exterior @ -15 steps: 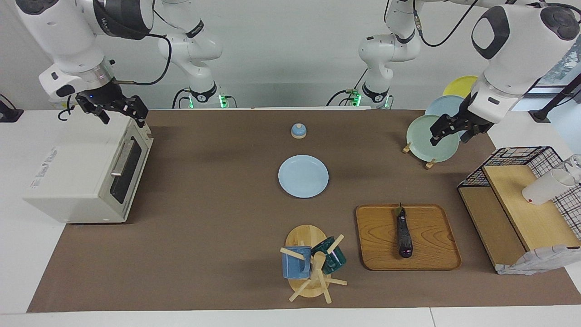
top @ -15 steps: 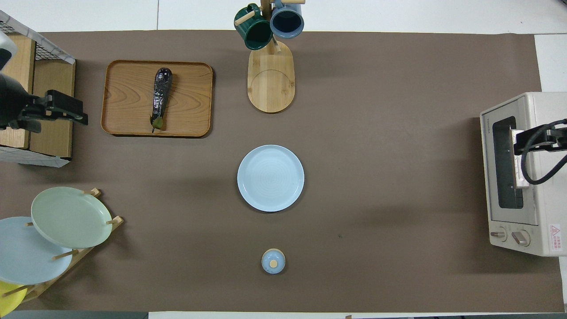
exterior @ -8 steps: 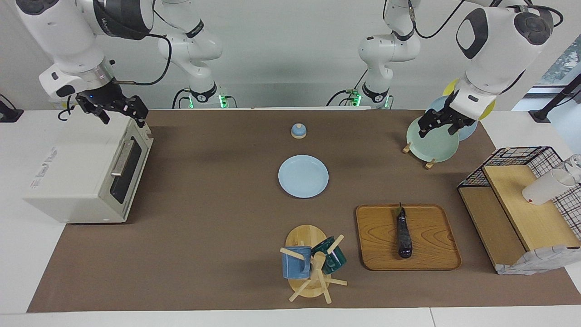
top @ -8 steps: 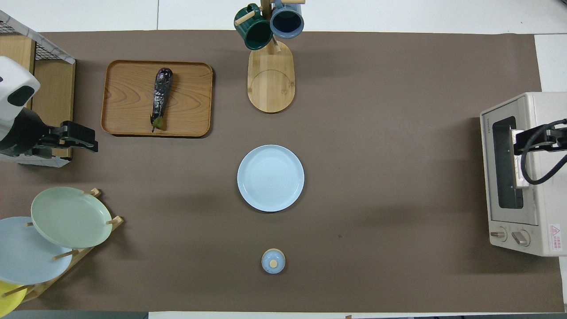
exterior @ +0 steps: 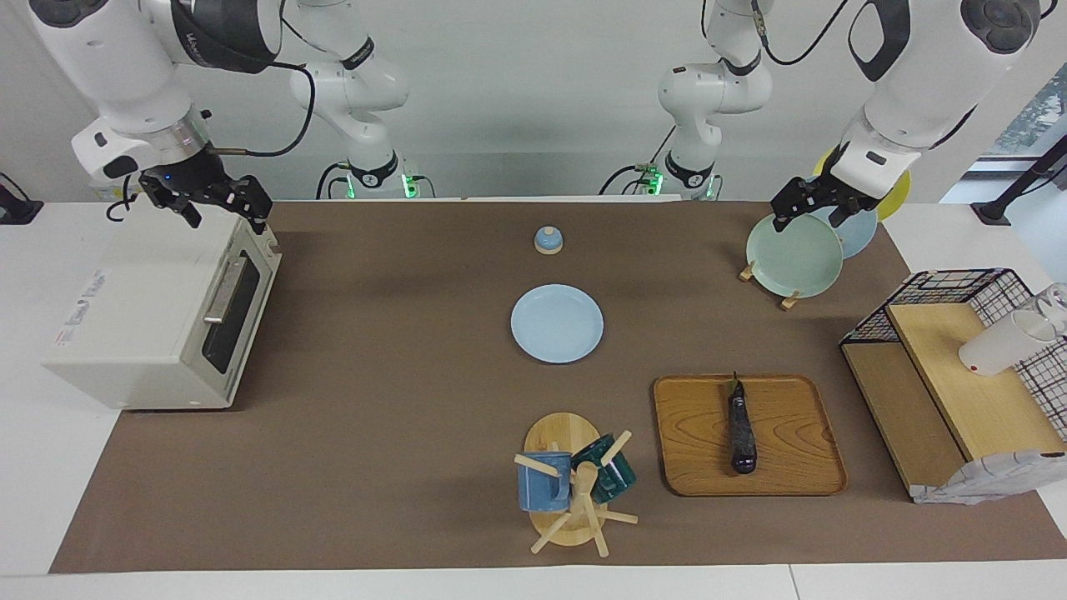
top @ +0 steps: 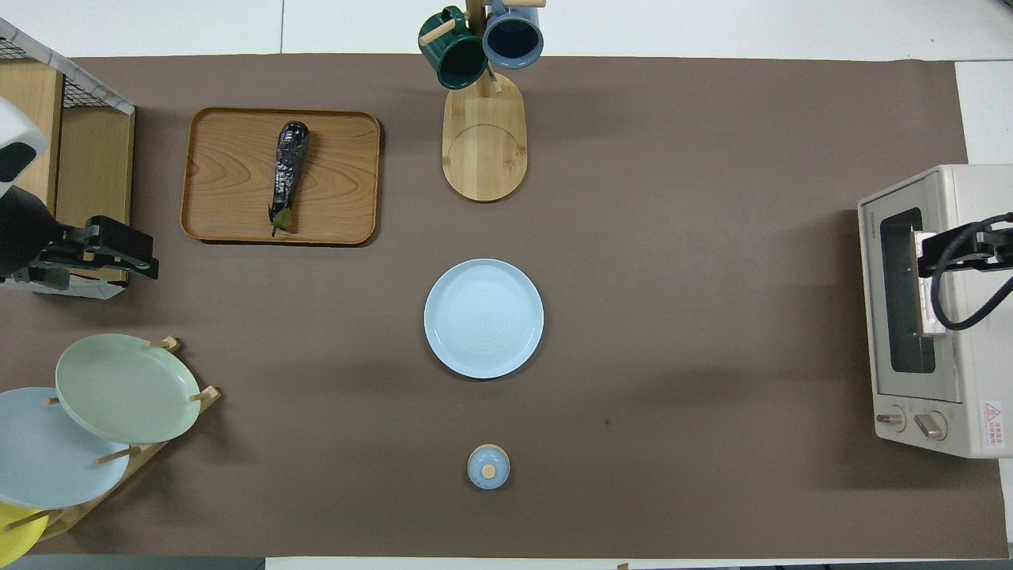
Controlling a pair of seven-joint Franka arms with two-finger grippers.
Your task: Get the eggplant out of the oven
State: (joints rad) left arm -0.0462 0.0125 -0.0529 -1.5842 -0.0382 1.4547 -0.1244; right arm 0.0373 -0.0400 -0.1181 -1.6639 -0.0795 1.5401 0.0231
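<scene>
A brown mat point(exterior: 400, 400) covers the white desk point(exterior: 33, 467), and a plain pale wall point(exterior: 533, 100) stands at the robots' end. The left gripper point(exterior: 813, 208) hangs over the plate rack and the right gripper point(exterior: 208, 200) over the boxy white oven point(exterior: 142, 317). For both, the fingers are fully open.

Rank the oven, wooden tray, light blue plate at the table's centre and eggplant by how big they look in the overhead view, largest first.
1. Oven, cut off by the frame edge, so it may really be larger
2. Wooden tray
3. Light blue plate
4. Eggplant

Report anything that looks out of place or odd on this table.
A white cup lies tipped on its side on the wooden shelf at the left arm's end. The eggplant lies on the wooden tray, not in the shut oven.
</scene>
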